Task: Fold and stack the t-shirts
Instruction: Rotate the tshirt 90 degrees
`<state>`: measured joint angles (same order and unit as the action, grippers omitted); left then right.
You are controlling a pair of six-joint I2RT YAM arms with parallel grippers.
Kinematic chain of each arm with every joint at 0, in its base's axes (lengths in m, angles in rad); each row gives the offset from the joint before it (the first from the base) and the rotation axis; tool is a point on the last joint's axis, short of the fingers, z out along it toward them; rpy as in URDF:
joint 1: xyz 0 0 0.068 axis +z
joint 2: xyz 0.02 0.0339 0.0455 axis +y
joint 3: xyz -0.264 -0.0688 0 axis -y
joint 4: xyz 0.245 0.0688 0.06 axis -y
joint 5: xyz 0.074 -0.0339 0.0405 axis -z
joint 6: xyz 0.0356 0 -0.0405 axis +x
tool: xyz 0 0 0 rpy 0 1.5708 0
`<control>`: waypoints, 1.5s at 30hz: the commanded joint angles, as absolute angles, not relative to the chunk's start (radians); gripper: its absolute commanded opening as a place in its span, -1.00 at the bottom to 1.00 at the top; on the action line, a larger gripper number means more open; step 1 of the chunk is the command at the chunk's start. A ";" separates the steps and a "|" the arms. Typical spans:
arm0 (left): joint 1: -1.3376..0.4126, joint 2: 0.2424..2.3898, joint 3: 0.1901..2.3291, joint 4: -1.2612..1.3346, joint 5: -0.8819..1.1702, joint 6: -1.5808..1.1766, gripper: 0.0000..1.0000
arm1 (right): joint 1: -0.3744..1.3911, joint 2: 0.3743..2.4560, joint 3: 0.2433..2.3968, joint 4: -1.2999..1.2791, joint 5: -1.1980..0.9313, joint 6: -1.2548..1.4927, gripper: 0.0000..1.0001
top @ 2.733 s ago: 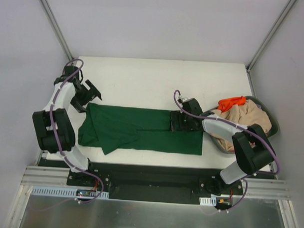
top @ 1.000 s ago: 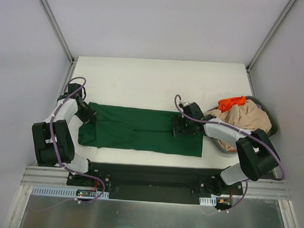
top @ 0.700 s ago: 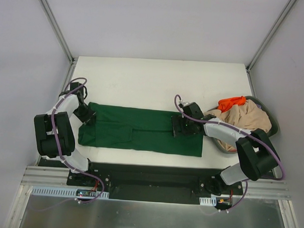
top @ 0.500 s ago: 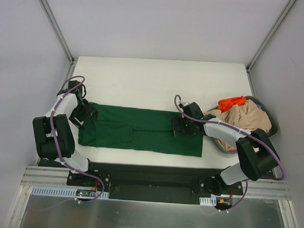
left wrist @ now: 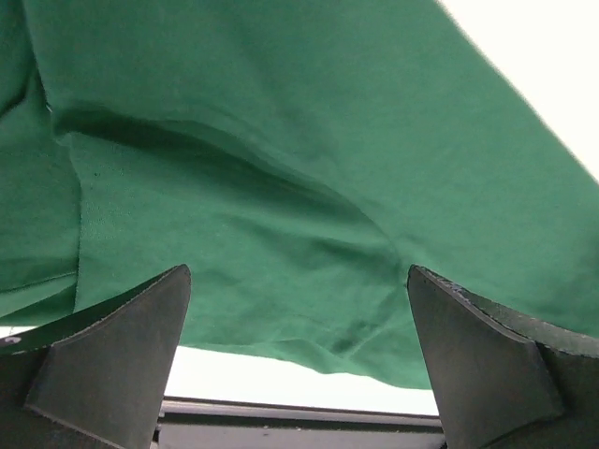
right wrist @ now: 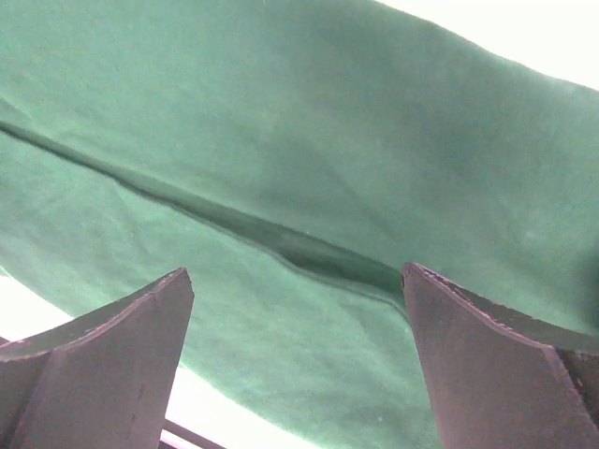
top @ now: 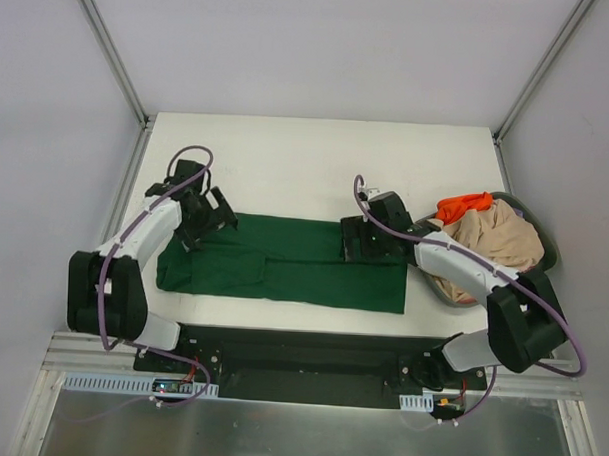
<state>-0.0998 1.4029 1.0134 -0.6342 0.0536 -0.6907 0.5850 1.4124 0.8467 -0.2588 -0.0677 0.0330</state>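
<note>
The dark green t-shirt (top: 283, 262) lies folded into a long strip across the near middle of the table. My left gripper (top: 207, 217) is open and empty over its far left corner; the left wrist view shows green cloth (left wrist: 281, 187) between the spread fingers (left wrist: 103, 355). My right gripper (top: 366, 240) is open and empty over the strip's right part; the right wrist view shows a fold seam in the cloth (right wrist: 309, 253) between the fingers (right wrist: 487, 365). The beige t-shirt (top: 494, 240) and orange t-shirt (top: 463, 206) sit in the basket. No pink t-shirt shows.
The dark round basket (top: 544, 246) stands at the table's right edge. The white table (top: 307, 158) stretches behind the shirt. Metal frame posts (top: 111, 51) rise at the far corners. The table's near edge (left wrist: 281, 412) shows beyond the cloth in the left wrist view.
The shirt's left flap has been laid flat into a neat strip. My left gripper moved from the strip's left end to the right and slightly nearer. My right gripper barely moved.
</note>
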 commanded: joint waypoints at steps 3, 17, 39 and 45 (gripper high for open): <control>-0.098 1.601 0.979 -0.569 0.098 -0.704 0.98 | 0.574 1.544 0.969 -0.261 -0.072 0.012 0.92; -0.074 2.160 1.688 -0.665 0.081 -0.754 0.98 | 0.672 1.536 0.848 -0.278 -0.139 0.110 0.92; -0.218 2.765 2.416 -0.263 0.442 -1.107 0.98 | 1.124 1.629 0.966 -0.255 -0.337 0.085 0.92; -0.274 2.826 2.514 -0.118 0.430 -1.082 0.98 | 1.123 1.566 0.943 -0.264 -0.224 0.101 0.92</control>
<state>-0.2443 2.7651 2.5027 -0.2268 0.4824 -1.1004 1.1236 1.6428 0.9482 -0.2222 -0.2943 0.0994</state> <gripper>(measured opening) 0.990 0.960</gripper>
